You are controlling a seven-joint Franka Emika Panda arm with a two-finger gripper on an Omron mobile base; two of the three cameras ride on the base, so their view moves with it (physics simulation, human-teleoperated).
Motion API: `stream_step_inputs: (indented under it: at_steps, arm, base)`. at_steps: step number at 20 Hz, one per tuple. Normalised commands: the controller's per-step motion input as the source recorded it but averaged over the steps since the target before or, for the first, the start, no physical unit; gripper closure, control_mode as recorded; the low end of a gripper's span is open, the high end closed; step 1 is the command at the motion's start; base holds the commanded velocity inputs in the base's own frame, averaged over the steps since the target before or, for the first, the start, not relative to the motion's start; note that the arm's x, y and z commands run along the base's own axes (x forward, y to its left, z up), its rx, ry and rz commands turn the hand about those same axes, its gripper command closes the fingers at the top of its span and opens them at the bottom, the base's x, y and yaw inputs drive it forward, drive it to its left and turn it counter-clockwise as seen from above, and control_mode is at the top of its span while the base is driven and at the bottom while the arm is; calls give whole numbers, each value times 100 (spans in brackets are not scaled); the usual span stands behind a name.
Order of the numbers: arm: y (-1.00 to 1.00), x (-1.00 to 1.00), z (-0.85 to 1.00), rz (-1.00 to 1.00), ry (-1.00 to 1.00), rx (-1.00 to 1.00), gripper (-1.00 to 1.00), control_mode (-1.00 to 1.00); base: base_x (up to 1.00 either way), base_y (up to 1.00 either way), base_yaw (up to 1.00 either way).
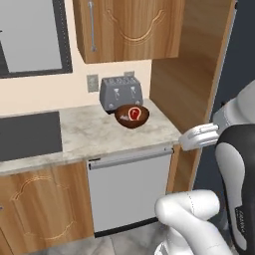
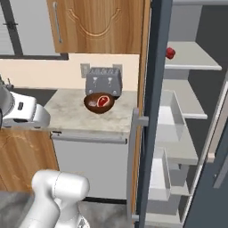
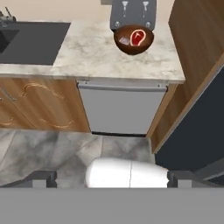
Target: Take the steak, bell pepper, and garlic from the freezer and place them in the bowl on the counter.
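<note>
The dark brown bowl (image 1: 132,116) (image 2: 99,103) (image 3: 133,39) stands on the beige counter (image 1: 89,134) in front of the toaster. The steak (image 1: 134,113) (image 2: 103,100) (image 3: 138,36) lies in it, red with a white bone mark. A small pale lump beside the steak looks like the garlic (image 3: 124,41). On an upper white shelf of the open freezer (image 2: 187,111) sits the red bell pepper (image 2: 170,53). My gripper (image 3: 112,178) is open with nothing between its fingertips (image 3: 41,178). It hangs well back from the counter, looking down at it.
A grey toaster (image 1: 121,92) stands against the wall behind the bowl. A steel-grey appliance front (image 1: 132,189) sits under the counter. A wooden side panel (image 1: 184,84) and the freezer's dark door edge (image 2: 153,111) stand between counter and shelves. A dark sink (image 3: 30,37) lies at left.
</note>
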Motion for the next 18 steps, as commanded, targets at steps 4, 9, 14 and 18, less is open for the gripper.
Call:
stream_step_inputs:
  at_steps: [4, 9, 14, 18]
  arm:
    - [0, 0, 0, 0, 0, 0, -100, 100]
    - [0, 0, 0, 0, 0, 0, -100, 100]
    - [0, 0, 0, 0, 0, 0, -100, 100]
    - [0, 0, 0, 0, 0, 0, -100, 100]
  base:
    - [-100, 0, -1]
    - [-75, -4, -2]
    - [-54, -58, 0]
    - [-4, -94, 0]
